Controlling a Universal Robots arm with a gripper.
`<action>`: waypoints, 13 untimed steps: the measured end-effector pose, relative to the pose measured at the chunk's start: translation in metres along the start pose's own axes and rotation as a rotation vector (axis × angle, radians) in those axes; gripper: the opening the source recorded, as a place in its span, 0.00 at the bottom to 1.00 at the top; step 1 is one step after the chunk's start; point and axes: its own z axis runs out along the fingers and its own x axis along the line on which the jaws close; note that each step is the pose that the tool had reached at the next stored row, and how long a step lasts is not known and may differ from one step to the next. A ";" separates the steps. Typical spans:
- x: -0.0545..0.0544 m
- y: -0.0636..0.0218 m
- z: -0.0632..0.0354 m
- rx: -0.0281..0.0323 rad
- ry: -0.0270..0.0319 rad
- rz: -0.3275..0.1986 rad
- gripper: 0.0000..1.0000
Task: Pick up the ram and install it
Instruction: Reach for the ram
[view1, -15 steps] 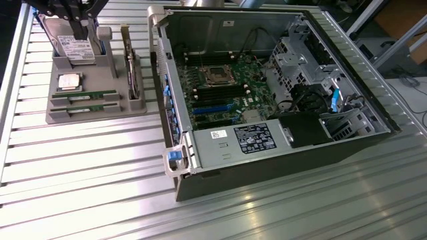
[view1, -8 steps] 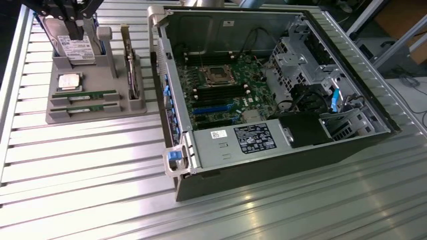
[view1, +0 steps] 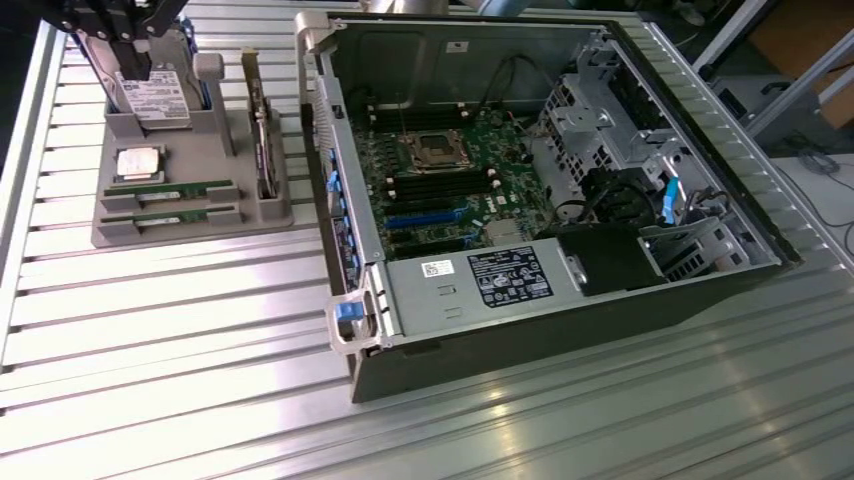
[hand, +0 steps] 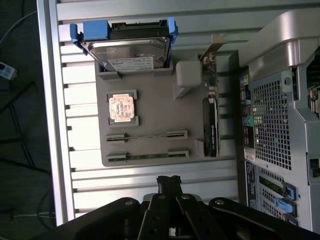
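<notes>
Entry: grey moulded parts tray (view1: 194, 165) on ribbed aluminium table (view1: 534, 420), exterior view's left. At its near end we list two long, thin green ram sticks seated in slots: farther ram stick (view1: 170, 188), nearer ram stick (view1: 170, 214). Exterior view gives us the open grey computer case (view1: 561, 340) and its green motherboard (view1: 454, 165); wrist view gives us instead the case's perforated rear panel (hand: 272, 115). Black gripper (hand: 169, 181): fingertips pressed together, empty, above the tray, touching nothing.

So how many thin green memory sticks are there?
2. One ram stick lies in the grey holder beside the silver chip, the other alongside it, at the holder's edge. More may hide inside the case.
</notes>
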 end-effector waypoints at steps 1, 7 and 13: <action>0.001 -0.0001 0.0000 0.0000 -0.0001 0.000 0.11; 0.009 -0.0007 -0.0002 0.0000 -0.0001 0.000 0.11; 0.014 -0.0011 -0.0003 -0.0001 -0.0001 0.000 0.11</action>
